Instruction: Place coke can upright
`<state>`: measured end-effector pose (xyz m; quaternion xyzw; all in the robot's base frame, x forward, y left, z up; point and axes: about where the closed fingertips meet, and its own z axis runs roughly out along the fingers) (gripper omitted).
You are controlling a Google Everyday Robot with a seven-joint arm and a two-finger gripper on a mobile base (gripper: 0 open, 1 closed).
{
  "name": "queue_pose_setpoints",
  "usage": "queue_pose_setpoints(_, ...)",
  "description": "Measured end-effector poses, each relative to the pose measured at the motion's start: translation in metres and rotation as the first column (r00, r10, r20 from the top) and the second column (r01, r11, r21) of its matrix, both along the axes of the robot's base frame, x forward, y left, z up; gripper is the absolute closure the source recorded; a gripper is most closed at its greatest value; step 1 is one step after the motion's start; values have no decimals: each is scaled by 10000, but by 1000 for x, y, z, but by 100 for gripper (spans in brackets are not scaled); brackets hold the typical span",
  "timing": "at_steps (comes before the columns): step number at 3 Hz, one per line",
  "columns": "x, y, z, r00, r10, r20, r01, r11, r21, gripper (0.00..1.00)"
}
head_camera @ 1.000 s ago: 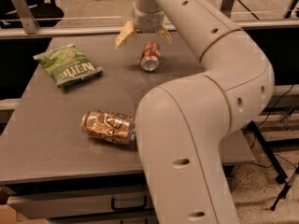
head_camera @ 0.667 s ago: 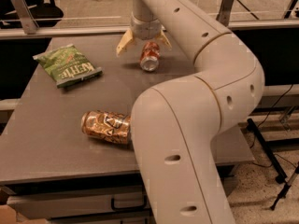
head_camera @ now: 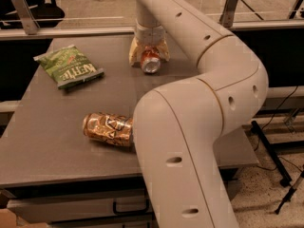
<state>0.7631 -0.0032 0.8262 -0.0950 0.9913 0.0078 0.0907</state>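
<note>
Tool low around the toppled coke can, far side of the table, half open and closing.

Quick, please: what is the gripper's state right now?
Gripper: down at the lying coke can, at the table's far side; half open and closing.

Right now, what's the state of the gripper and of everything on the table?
coke can: on its side, not upright, silver end toward the camera.
gripper: half open and closing, low over the far side of the table, astride the coke can.
gold-brown can: on its side, near the front, one end hidden by the arm.
green chip bag: lying flat, far left.
</note>
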Motion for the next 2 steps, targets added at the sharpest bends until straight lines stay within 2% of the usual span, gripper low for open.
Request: queue_pose_setpoints(2, 0, 0, 7, 10000, -6, 38, 5, 10000, 39, 88)
